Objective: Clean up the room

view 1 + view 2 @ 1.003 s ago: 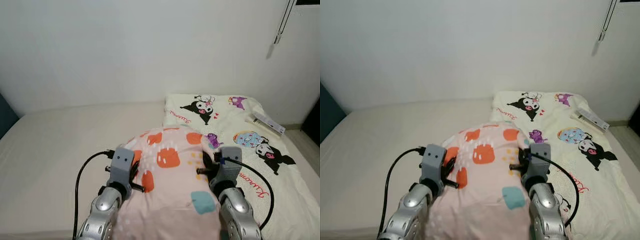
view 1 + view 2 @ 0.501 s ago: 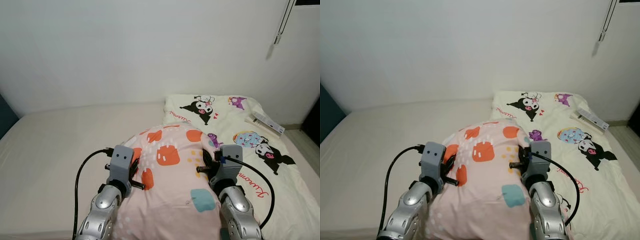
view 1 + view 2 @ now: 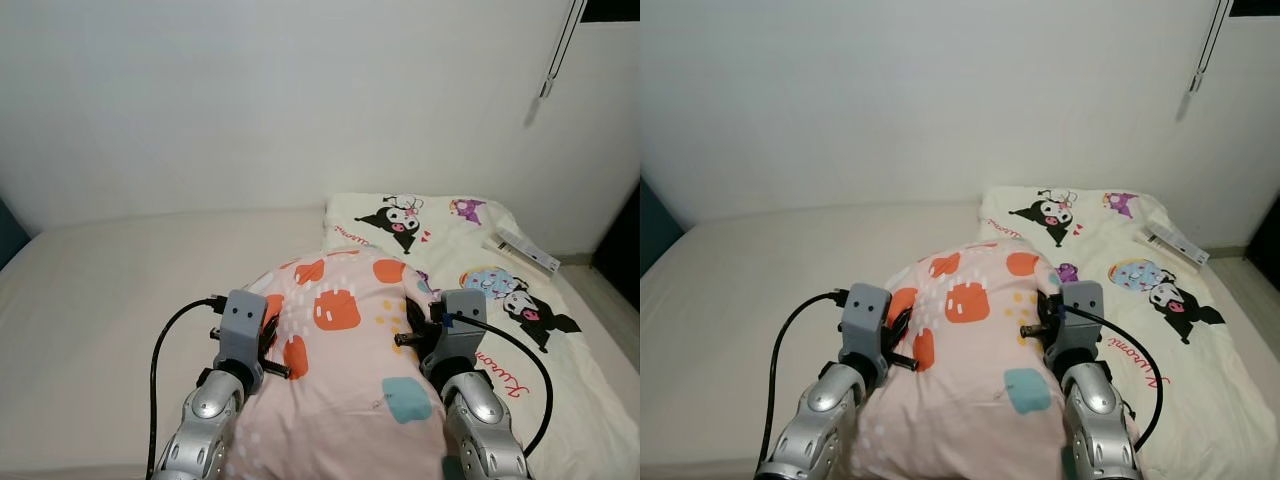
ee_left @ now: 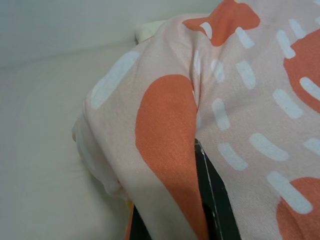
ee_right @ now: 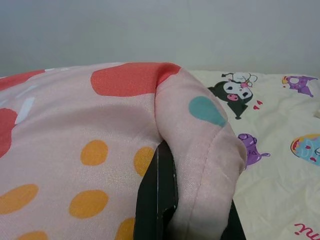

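pink pillow (image 3: 345, 370) pinched at both side edges by left gripper (image 3: 268, 345), right gripper (image 3: 412, 335).

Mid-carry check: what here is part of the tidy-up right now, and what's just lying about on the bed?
In play:
- pink pillow, pinched at both sides
- left pincer, shut on its left edge
- right pincer, shut on its right edge

Lying about:
- cartoon-print blanket spread on the mattress
- small white box on the blanket

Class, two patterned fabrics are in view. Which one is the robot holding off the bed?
The pink pillow with orange and teal blotches, clamped by the left hand and right hand. The cartoon-print blanket lies flat on the mattress.
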